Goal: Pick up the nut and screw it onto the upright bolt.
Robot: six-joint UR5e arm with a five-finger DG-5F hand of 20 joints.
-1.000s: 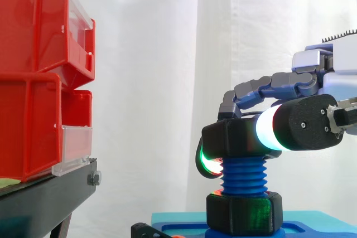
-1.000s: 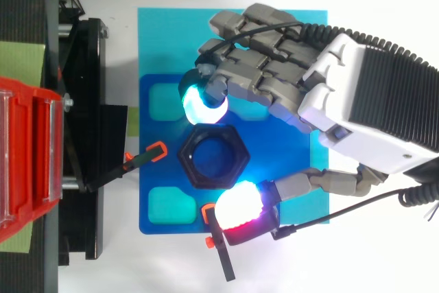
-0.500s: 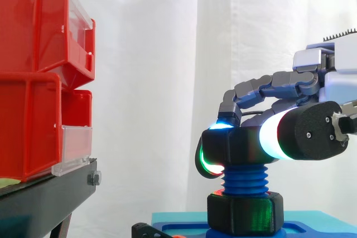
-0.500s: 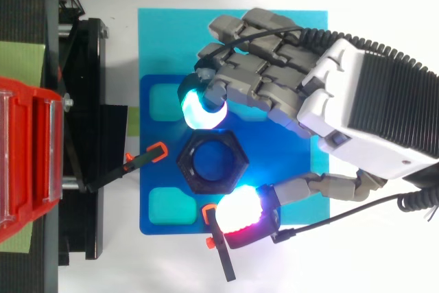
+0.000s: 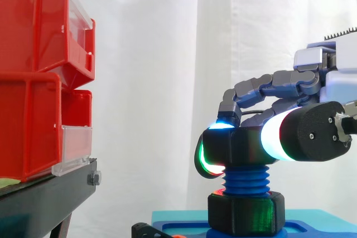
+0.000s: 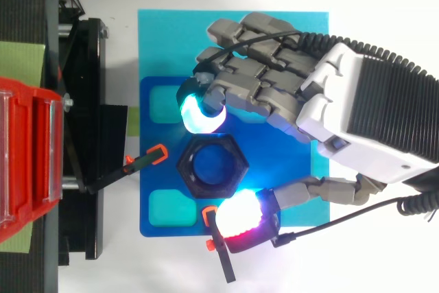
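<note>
- The hand (image 6: 295,94) grips the nut (image 5: 231,146). One glowing fingertip (image 6: 199,111) presses its far face and the thumb pad (image 6: 236,214) presses its near face, with the remaining fingers curled above.
- The nut sits on top of the upright blue bolt (image 5: 245,179), apparently engaged on the threads, with several turns bare beneath it.
- Compared with a second ago, the side view shows the nut a little lower on the bolt, with less thread exposed under it.
- In the top view, both pads have shifted round the hexagon (image 6: 186,164) and the palm has swung with them (the grip itself looks unbroken throughout).
- I judge that a turn is being applied and the thread has caught, so the pick-up is complete and the screwing-on is under way.
- A second black nut (image 5: 245,213) sits at the foot of the bolt on the blue base (image 6: 154,190). The gap between the two nuts suggests many turns remain.
- The wrist will likely need to release and re-grip before long, and the nut could tilt if the pads let go unevenly.
- The red bins (image 5: 33,82) on their black stand (image 5: 44,199) are well apart from the work and play no part in it.
</note>
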